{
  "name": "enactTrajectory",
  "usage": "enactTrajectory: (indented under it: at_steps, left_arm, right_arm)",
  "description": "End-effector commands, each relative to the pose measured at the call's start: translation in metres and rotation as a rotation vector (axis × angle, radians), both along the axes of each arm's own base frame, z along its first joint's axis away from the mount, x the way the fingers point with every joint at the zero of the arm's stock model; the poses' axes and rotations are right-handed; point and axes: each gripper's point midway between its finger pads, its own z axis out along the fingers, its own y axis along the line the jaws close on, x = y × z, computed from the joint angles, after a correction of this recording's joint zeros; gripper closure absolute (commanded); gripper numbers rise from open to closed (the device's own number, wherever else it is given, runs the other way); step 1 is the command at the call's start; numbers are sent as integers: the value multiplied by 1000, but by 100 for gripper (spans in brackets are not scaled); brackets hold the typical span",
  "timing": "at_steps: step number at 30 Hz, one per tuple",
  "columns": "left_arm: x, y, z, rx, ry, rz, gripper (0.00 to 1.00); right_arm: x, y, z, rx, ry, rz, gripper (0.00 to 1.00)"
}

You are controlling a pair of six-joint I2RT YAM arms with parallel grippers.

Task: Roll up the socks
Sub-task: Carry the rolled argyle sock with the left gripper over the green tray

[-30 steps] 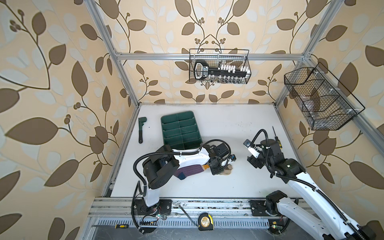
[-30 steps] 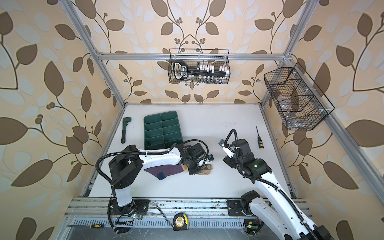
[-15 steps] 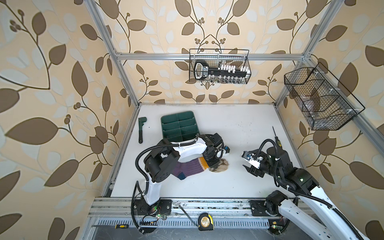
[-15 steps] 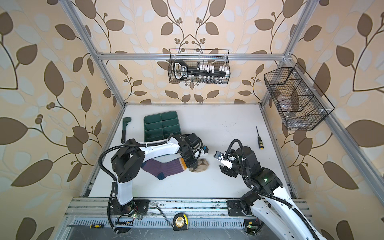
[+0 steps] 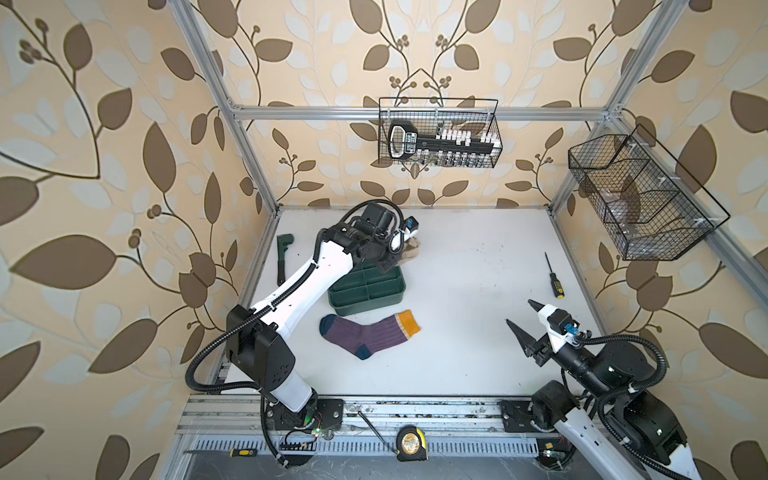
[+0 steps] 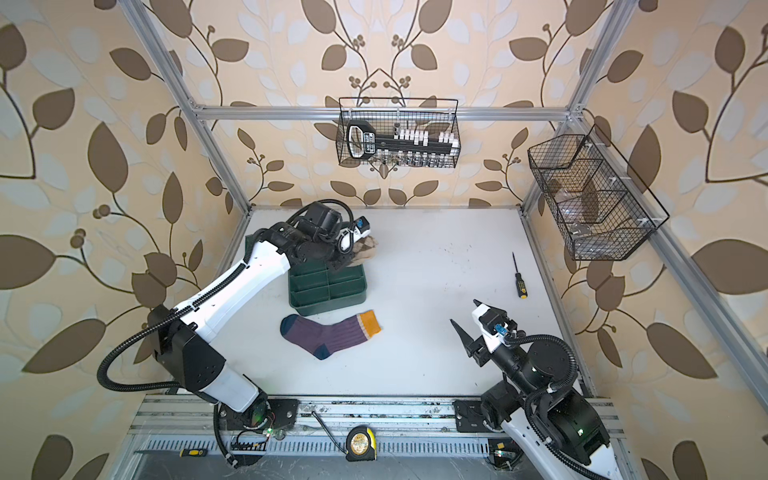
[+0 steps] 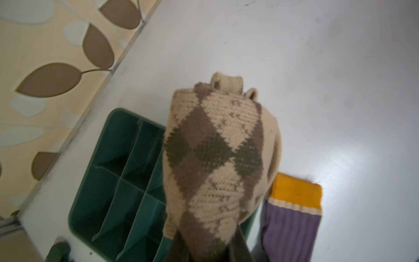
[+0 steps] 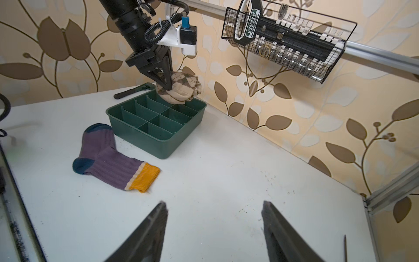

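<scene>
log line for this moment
left gripper: shut on argyle sock, raised near green tray | right gripper: open, empty | purple sock: flat on table

On the white desk (image 5: 457, 353), the green plastic divided tray (image 5: 365, 305) stands left of the middle. The purple ribbed sock with a yellow cuff (image 5: 370, 336) lies flat just before the tray's near wall, cuff to the right. The bundled tan argyle sock (image 8: 181, 88) hangs in the left pincer (image 8: 165, 84) over the tray's far right corner. A dark metal wrench (image 5: 282, 257) lies left of the tray, beside the left wall. A black-and-yellow screwdriver (image 5: 552, 276) lies far right, behind the right pincer (image 5: 519, 312), which hovers over the desk's near right part. A black wire basket (image 5: 438, 133) hangs on the back wall, and a second black wire basket (image 5: 640, 199) hangs on the right wall.
</scene>
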Motion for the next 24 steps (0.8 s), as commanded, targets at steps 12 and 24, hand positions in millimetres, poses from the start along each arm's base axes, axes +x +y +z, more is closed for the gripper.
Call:
enactTrajectory:
  at_steps: [12,24]
  left_arm:
    - [94,69,-68,272,-61,106,100]
    - [152,77,-65,319,-161,137,100]
  right_arm:
    - [1,50,-37,168,228,205,40]
    - [9,63,-64,120,305,233,39]
